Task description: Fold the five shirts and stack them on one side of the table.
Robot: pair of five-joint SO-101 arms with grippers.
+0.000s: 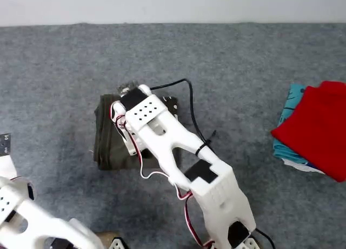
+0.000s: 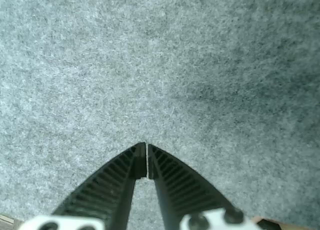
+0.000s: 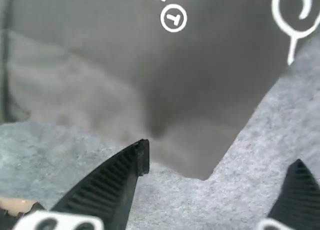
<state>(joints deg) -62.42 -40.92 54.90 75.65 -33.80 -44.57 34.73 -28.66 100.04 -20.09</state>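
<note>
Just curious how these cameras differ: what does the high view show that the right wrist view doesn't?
High view: a red shirt on a teal shirt off to one side, plus the right arm. Right wrist view: the right gripper, open, close over white print. Both: the dark shirt on the grey table.

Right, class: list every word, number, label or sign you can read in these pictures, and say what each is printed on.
Dark shirt: white print, cut off at the picture's edge. A small circled symbol and bits of outline show, but no whole word can be read.
Teal shirt: dark marks, too small to read.
Red shirt: no text seen.
Grey table: no text seen.
</note>
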